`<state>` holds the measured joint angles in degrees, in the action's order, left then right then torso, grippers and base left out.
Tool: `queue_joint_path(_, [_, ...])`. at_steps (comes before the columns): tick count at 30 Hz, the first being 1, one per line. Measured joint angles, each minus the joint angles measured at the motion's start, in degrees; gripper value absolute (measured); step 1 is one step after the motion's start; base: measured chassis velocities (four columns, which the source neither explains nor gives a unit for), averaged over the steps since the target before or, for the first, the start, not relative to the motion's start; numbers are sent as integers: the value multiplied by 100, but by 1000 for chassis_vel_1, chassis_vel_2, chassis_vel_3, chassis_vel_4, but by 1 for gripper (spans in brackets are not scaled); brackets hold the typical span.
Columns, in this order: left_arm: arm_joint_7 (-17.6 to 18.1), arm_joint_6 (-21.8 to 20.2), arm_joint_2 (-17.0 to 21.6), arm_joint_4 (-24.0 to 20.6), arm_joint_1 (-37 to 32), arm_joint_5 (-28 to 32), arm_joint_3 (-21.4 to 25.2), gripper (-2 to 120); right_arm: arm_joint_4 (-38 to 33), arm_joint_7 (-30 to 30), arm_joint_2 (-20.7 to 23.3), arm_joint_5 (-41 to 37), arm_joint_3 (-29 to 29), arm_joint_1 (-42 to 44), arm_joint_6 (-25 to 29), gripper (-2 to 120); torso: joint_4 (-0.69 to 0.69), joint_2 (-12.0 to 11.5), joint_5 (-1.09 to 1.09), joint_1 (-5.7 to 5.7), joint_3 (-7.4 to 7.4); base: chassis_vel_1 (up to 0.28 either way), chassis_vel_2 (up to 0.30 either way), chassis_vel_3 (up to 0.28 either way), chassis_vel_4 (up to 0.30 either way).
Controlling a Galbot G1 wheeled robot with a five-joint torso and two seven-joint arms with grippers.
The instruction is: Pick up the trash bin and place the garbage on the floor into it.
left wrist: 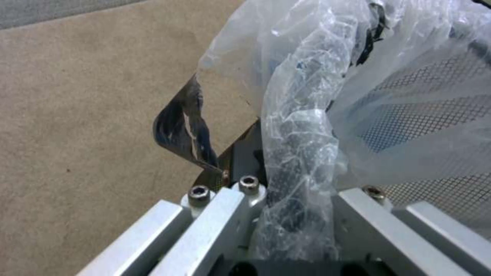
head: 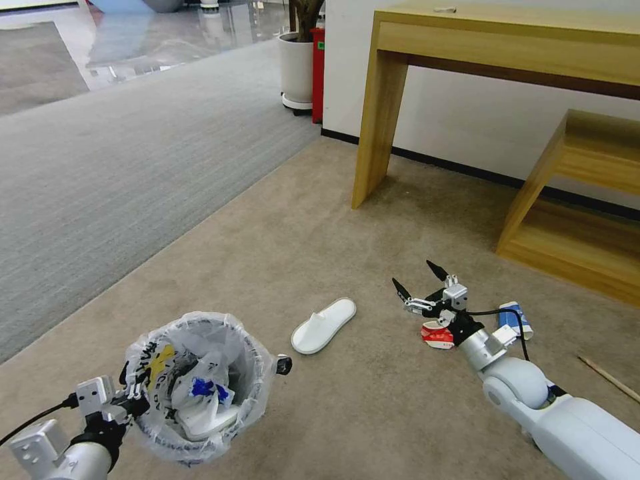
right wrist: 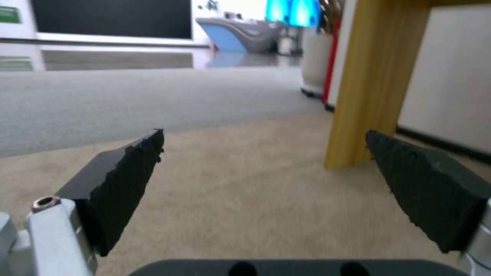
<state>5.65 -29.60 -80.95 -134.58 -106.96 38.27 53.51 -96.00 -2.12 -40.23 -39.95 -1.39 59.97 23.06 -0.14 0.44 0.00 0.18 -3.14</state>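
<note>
Nearest the head camera, the left gripper clenches the bag-covered rim of the trash bin, held above the floor with a slipper and crumpled bag inside. Just right of the bin lies a white slipper. Farther right of the bin, the right gripper hovers with jaws spread wide, a red cup and blue cup beside its wrist.

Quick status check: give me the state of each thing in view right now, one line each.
Trash bin: held up by its rim, bag and white litter inside.
Left gripper: shut on the bin's rim.
Right gripper: open, empty, above the carpet.
White slipper: lying on the carpet.
Red cup: crushed, on the carpet.
Blue cup: on the carpet.
</note>
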Motion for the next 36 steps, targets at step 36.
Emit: queue_joint_path(36, [-34, 64, -19, 631, 311, 21, -35, 1, 954, -2773, -1821, -735, -2876, -1363, -1557, 100, 0, 0, -2, 0, 0, 0, 0, 0, 0])
